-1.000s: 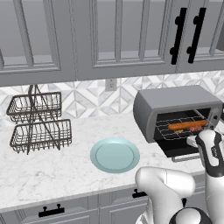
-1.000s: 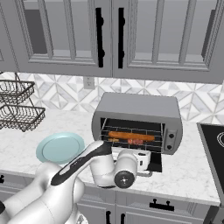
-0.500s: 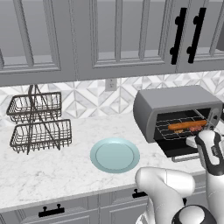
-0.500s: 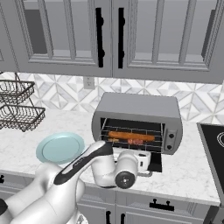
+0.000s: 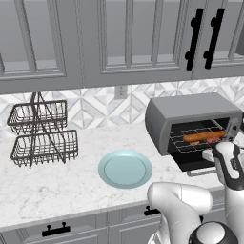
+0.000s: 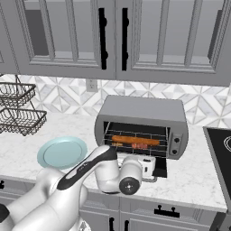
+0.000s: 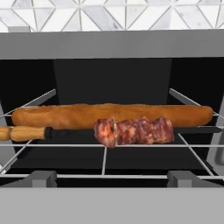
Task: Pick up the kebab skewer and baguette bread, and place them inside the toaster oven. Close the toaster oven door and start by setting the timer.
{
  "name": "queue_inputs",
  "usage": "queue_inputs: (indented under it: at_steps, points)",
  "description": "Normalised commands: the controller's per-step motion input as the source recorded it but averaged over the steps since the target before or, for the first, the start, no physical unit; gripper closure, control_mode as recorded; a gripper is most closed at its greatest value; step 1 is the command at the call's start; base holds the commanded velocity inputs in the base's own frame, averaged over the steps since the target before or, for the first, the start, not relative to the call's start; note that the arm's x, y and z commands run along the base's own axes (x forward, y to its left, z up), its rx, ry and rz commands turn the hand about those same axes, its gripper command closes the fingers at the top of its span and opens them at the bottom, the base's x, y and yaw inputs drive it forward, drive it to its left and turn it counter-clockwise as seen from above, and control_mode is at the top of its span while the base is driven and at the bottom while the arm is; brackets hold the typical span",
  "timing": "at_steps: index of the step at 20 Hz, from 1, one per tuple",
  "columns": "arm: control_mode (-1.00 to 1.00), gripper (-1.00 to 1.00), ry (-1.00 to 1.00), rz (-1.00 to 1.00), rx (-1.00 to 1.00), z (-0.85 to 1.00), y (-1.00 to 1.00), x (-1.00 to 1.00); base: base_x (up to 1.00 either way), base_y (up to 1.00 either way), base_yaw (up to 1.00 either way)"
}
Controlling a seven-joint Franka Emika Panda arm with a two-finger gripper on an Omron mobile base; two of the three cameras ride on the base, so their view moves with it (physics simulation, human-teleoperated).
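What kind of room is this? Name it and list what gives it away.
A home kitchen, rendered rather than real. Grey cabinets hang above a white marble counter, a toaster oven stands open with baguette bread and a kebab skewer on its rack, and a stovetop sits beside it.

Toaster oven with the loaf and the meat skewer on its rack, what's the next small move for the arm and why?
Probably back the open gripper out and go under the lowered dark glass door to swing it up. The orange-brown baguette loaf and the kebab skewer with reddish chunks already lie on the wire rack of the grey toaster oven, so loading looks done and closing comes next.
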Motion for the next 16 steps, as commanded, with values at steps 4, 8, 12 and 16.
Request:
queue_inputs:
  at_steps: [4,8,12,16]
  points:
    - [-1.0,-1.0,0.0,0.0,0.0,0.0,0.0,0.07,0.0,0.0,0.0]
    - [-1.0,-1.0,0.0,0.0,0.0,0.0,0.0,0.06,0.0,0.0,0.0]
    - [-1.0,-1.0,0.0,0.0,0.0,0.0,0.0,0.01,0.0,0.0,0.0]
    - [-1.0,-1.0,0.0,0.0,0.0,-0.06,0.0,0.0,0.0,0.0,0.0]
